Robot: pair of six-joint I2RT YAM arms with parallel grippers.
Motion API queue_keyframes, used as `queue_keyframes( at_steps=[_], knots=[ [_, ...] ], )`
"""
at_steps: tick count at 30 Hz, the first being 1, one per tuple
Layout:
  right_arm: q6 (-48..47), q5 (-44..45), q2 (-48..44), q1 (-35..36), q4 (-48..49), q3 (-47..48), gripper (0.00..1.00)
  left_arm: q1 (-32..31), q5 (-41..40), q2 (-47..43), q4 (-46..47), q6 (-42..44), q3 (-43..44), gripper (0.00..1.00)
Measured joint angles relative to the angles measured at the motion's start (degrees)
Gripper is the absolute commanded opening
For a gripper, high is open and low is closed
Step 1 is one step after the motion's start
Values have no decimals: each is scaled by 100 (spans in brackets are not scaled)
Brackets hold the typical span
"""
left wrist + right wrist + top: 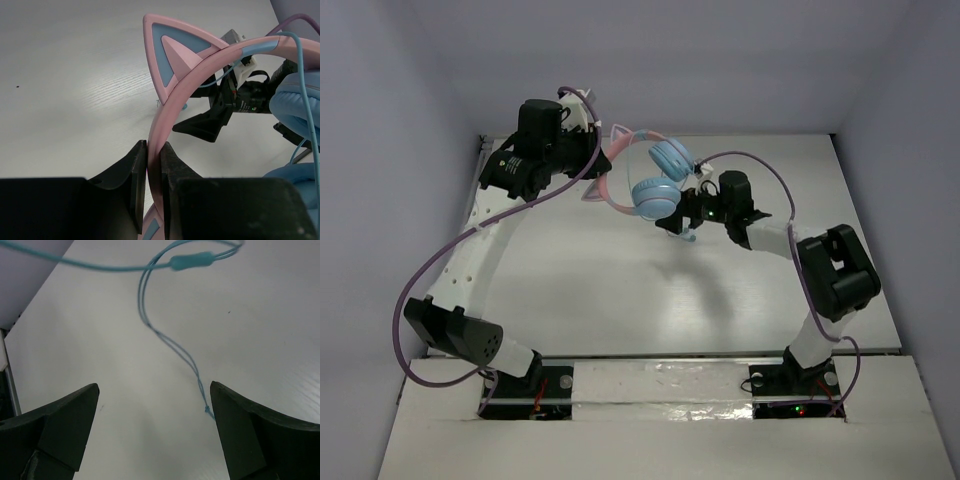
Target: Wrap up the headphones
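The headphones (pixel 655 198) hang above the far middle of the table, with two light-blue ear cups and a pink headband (pixel 607 170). My left gripper (pixel 592 150) is shut on the headband (pixel 156 125), just below a pink and blue cat ear (pixel 175 55). An ear cup (pixel 295 105) shows at the right of the left wrist view. My right gripper (pixel 682 218) is open just right of the lower ear cup. In the right wrist view it (pixel 155 390) is open and empty above the table. The thin blue cable (pixel 172 342) hangs doubled between the fingers, near the right one.
The white table (pixel 620 290) is walled by grey panels at the back and sides. A thicker inline piece (pixel 192 261) sits on the cable. Purple arm cables loop beside both arms (pixel 420 270).
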Motion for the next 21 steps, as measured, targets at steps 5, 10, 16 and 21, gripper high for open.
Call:
queue_keyframes(
  at_steps=[5,10,16,21],
  knots=[
    [-109,46,221,24,48,197,97,4,44,2,-13,-2,13,0],
    [-48,66,697,98,138,321,84,4,79,66,-87,0,234,0],
    [431,46,920,131,723,146,68,4,101,85,-107,-2,570,0],
    [800,-22,1097,131,1281,142,7,4,118,85,-114,-2,588,0]
  ],
)
